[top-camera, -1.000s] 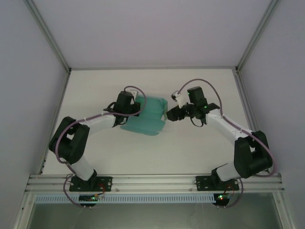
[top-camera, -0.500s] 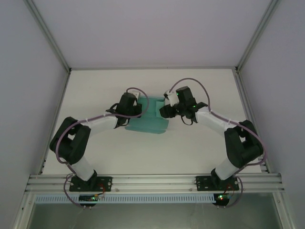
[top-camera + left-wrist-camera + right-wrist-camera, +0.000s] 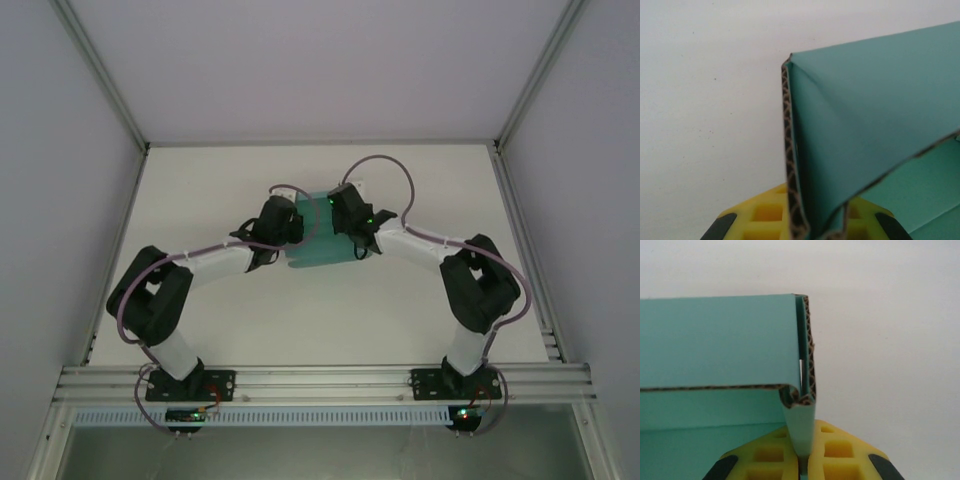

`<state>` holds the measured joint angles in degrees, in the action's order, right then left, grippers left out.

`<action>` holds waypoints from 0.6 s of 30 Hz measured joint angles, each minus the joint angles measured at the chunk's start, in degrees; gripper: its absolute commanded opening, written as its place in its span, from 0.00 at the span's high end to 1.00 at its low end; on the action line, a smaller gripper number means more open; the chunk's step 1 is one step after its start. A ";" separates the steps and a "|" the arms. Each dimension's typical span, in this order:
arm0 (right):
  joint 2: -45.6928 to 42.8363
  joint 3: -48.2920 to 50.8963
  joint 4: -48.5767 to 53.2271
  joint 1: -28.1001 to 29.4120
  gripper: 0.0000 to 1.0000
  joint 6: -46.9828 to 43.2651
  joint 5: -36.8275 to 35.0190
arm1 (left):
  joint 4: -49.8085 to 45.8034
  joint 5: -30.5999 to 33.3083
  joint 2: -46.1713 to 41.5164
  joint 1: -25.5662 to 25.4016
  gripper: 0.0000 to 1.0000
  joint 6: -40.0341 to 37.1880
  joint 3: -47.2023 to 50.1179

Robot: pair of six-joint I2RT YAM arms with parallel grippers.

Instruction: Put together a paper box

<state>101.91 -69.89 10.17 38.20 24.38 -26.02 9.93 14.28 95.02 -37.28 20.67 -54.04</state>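
The box (image 3: 320,250) lies on the table (image 3: 420,320), partly formed, with its side walls folded up and a gripper on each side. The left gripper (image 3: 297,228) is at the box's left wall. In its wrist view the yellow pads (image 3: 765,216) are closed on that wall, and the corrugated edge of the box (image 3: 865,125) runs down between them. The right gripper (image 3: 338,216) is at the box's right wall. There the pads (image 3: 832,452) are pinched tight on a doubled-over wall of the box (image 3: 715,335).

The step in hand appears to be folding and seating the side walls: each wall is wrapped over on itself and held upright. The next move probably calls for pressing the folded-over layers down until their tabs lock into the base, with the opposite wall held steady so the box does not skew or slide.

In the left wrist view, a panel joined to the held wall bows across the box as part of the fold. Purple cables (image 3: 385,175) loop just behind the box, and the two wrists sit close together over it, leaving little room to turn. Whether any tab has locked cannot be told.
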 measured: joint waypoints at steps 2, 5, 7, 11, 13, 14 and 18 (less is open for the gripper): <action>1.03 -1.97 2.25 0.50 0.99 2.43 -3.15 | -0.09 0.72 0.00 -0.44 1.00 0.50 -0.59; 1.66 -3.52 4.39 0.85 0.92 4.68 -5.88 | -0.17 1.05 0.02 -0.90 1.00 1.46 -1.07; 1.60 -3.17 3.63 0.85 0.87 4.74 -6.01 | -0.37 1.22 0.02 -1.05 1.00 1.81 -1.31; -0.24 2.54 -3.56 -0.13 0.80 3.39 -1.90 | -1.44 1.07 0.02 -1.01 1.00 1.95 -1.31; -1.42 5.97 -7.52 -1.84 0.77 3.02 2.25 | -1.62 0.31 0.02 -1.09 1.00 1.90 -1.31; -1.90 7.37 -9.49 -2.89 0.78 2.97 4.48 | -1.60 -0.20 0.02 -1.11 1.00 1.92 -1.31; -3.17 11.15 -15.28 -5.49 0.93 1.46 11.47 | -1.22 -1.25 0.02 -1.49 1.00 1.79 -1.31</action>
<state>98.74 -58.74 -5.10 32.71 25.85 -14.55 8.71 13.04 95.04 -38.76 22.46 -55.35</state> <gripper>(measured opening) 0.116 0.106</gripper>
